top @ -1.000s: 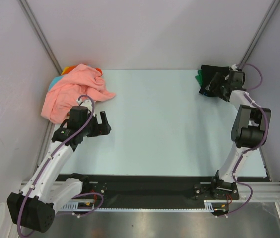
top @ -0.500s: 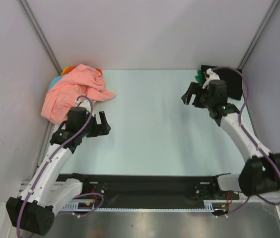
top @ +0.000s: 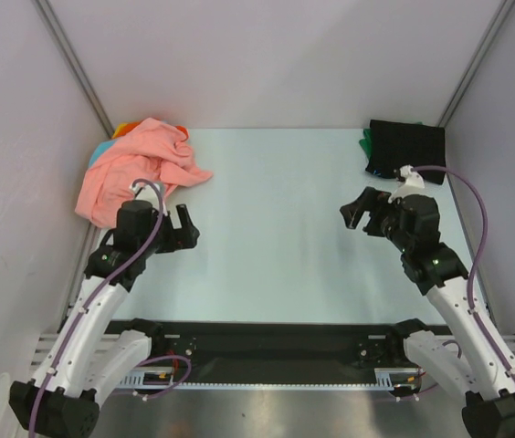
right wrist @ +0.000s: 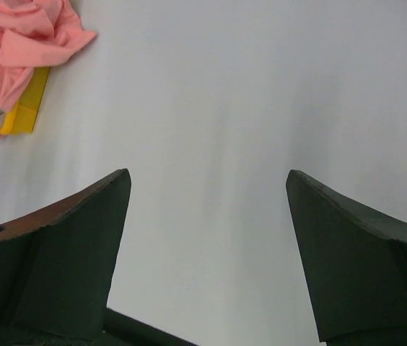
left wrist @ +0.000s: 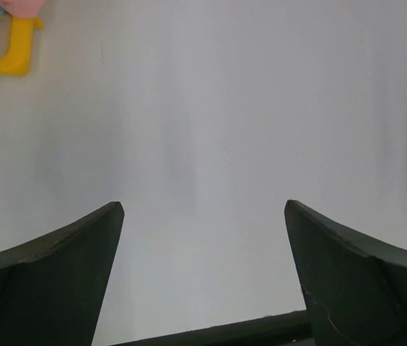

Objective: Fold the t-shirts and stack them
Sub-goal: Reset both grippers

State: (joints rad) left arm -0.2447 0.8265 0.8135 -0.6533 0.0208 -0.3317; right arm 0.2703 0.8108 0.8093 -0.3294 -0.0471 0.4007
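Note:
A crumpled salmon-pink t-shirt [top: 134, 169] tops a heap at the far left corner, with orange [top: 125, 129] and teal [top: 102, 151] cloth showing under it. A black t-shirt [top: 408, 146] lies folded at the far right on a green one [top: 366, 141]. My left gripper [top: 183, 228] is open and empty, just to the near right of the pink heap. My right gripper [top: 358, 214] is also open and empty, nearer than the black stack and pointing left. In the right wrist view the pink shirt [right wrist: 23, 43] and a yellow one [right wrist: 27, 108] lie far ahead of the open gripper [right wrist: 207, 180].
Grey walls close in the pale table [top: 276, 219] on the left, back and right. A black strip [top: 267, 342] runs along the near edge by the arm bases. The left wrist view shows bare table and a yellow corner of cloth [left wrist: 12, 54].
My right arm has drawn back from the black stack toward the near middle, its gripper empty. The left arm has pulled back very slightly.

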